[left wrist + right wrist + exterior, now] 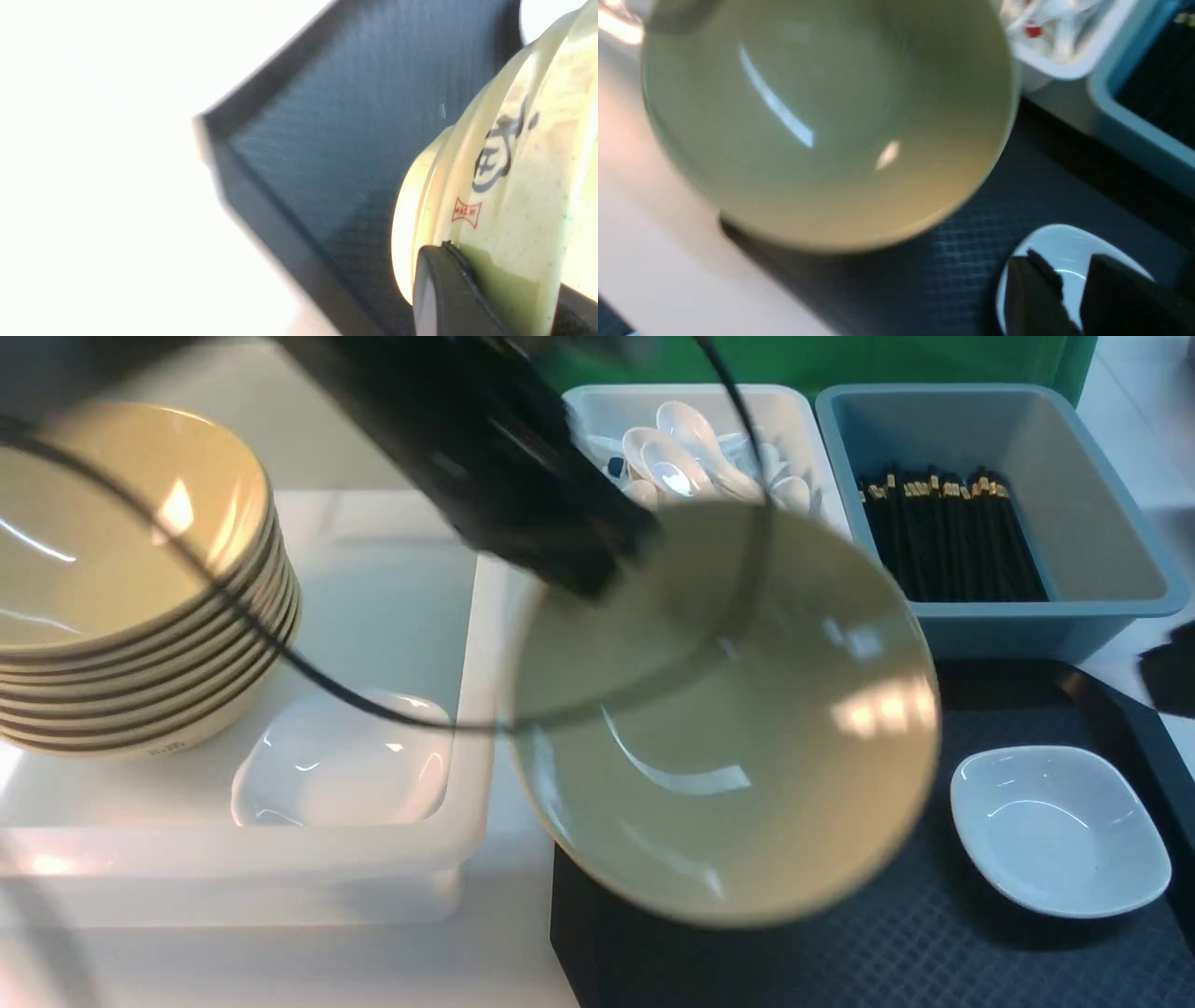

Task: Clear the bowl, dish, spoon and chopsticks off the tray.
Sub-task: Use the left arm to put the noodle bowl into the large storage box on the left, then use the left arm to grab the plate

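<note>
The left pincer (pixel 621 555) angles downward, clamping the tilted bowl (pixel 738 728).

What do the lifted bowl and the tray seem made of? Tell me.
The bowl: probably glazed ceramic or melamine, glossy, by its sharp bright reflections; which one is unclear.

The tray: likely plastic, dark and fairly matte, by its molded-looking diamond texture.
</note>
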Robot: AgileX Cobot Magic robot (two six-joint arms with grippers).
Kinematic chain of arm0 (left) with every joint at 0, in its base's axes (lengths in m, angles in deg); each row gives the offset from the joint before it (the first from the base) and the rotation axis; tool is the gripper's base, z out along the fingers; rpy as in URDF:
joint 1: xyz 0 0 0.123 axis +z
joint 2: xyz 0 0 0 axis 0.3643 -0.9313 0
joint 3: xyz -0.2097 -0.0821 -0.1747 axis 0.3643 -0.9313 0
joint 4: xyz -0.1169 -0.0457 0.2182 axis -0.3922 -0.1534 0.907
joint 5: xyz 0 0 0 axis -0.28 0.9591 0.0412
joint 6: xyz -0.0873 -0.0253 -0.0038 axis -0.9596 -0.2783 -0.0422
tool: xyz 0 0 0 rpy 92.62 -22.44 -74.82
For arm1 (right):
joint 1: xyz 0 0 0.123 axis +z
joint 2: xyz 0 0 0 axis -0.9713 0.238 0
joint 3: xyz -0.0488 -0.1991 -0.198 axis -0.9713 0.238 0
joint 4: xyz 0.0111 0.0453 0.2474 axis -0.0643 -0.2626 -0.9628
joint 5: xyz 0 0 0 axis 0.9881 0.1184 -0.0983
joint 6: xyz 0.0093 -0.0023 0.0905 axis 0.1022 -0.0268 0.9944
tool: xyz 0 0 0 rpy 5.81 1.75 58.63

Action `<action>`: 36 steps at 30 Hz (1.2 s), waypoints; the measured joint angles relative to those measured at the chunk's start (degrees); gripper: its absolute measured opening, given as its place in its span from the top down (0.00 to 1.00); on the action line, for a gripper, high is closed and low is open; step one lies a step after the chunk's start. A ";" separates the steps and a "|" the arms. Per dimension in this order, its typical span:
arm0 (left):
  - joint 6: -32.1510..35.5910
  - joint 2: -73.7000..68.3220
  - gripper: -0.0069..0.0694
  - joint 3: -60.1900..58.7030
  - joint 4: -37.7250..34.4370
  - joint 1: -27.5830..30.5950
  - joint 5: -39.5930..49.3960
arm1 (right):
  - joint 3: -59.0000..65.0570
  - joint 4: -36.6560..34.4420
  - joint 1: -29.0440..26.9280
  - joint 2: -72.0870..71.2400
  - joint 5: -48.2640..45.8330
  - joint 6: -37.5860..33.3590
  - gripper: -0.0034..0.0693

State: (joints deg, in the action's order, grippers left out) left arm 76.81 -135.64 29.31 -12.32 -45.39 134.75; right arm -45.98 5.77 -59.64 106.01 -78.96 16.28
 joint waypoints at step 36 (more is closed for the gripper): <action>6.92 4.71 0.43 -18.93 -11.84 60.69 -14.45 | -28.11 -2.03 25.05 19.87 3.34 -10.66 0.91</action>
State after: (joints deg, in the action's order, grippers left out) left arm 83.73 -130.93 10.37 -24.15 15.29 120.30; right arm -74.09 3.74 -34.60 125.88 -75.62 5.62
